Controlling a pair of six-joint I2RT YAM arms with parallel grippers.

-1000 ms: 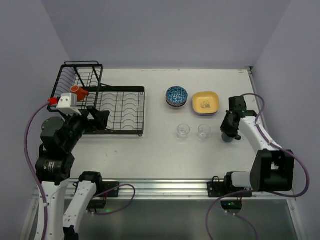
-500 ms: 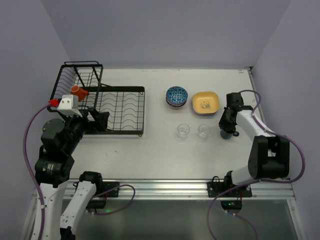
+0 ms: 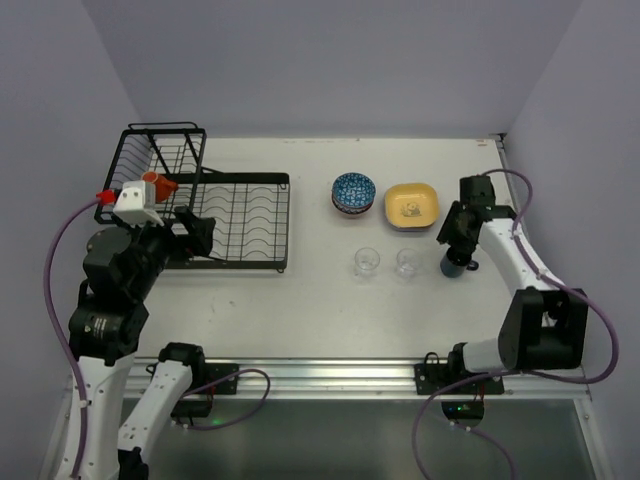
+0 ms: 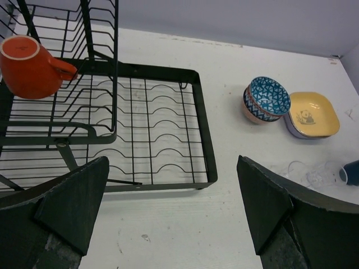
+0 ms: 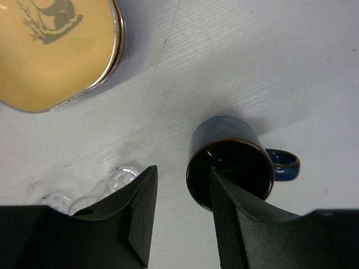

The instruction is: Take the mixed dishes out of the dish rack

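Observation:
The black wire dish rack (image 3: 240, 215) (image 4: 203, 129) lies at the left of the table, with only an orange mug (image 3: 155, 183) (image 4: 31, 67) in its raised basket. My left gripper (image 3: 200, 232) (image 4: 173, 168) hovers wide open over the rack's near edge, holding nothing. A dark mug (image 3: 455, 265) (image 5: 230, 162) stands upright on the table at the right. My right gripper (image 3: 455, 252) (image 5: 182, 179) is open over it, one finger inside the mug, the other outside with a gap to the wall. Stacked bowls (image 3: 353, 190) (image 4: 268, 96), stacked plates with a yellow one (image 3: 411, 205) (image 5: 50, 45) on top, and two clear glasses (image 3: 366, 261) (image 3: 407, 261) sit on the table.
The nearer glass (image 5: 112, 182) lies just left of my right gripper's outer finger. The plate stack is close behind the dark mug. The table's right edge (image 3: 520, 215) runs near the right arm.
The right gripper's jaws have spread apart and let go of the dark mug's rim, and the mug now stands on the table. The left arm has shifted slightly.

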